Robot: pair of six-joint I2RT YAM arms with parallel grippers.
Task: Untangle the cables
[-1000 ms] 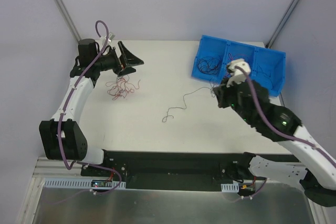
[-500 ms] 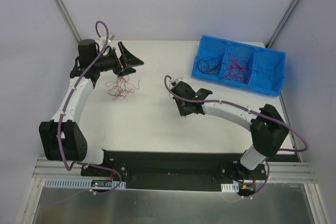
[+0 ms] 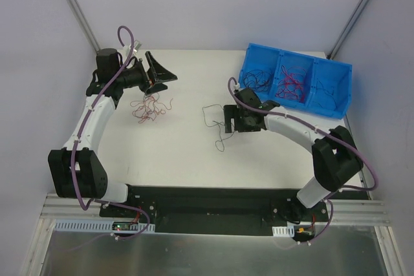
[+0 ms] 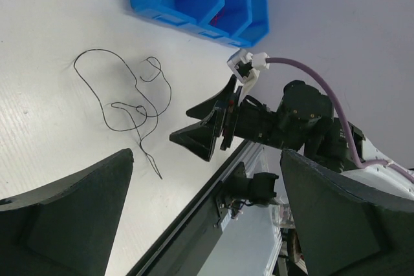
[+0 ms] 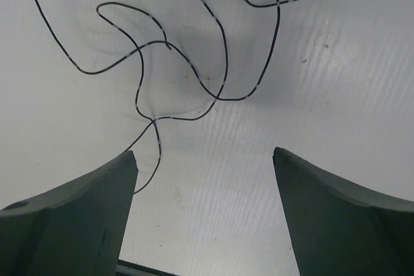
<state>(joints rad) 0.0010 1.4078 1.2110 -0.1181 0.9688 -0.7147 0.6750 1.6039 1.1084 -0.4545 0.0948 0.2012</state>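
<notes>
Cable, single black one (image 3: 218, 127), lies loose on the table (image 3: 187, 159) about mid-table. I see its long axis running far-to-near in the top view, with curly loops at the far end and a small closed loop at the end toward the arm bases. Right gripper (image 3: 228, 123) sits just to its right, low over the table, jaws spread wide with nothing in them. In the wrist view the cable is ahead of the fingers, not between them. Red tangle (image 3: 150, 106) sits on the left side, just near of the left gripper (image 3: 160, 77), whose jaws are also spread and empty. Blue bin (image 3: 326, 112) at far right holds more cables: black in the left and right compartments, red in the middle.
</notes>
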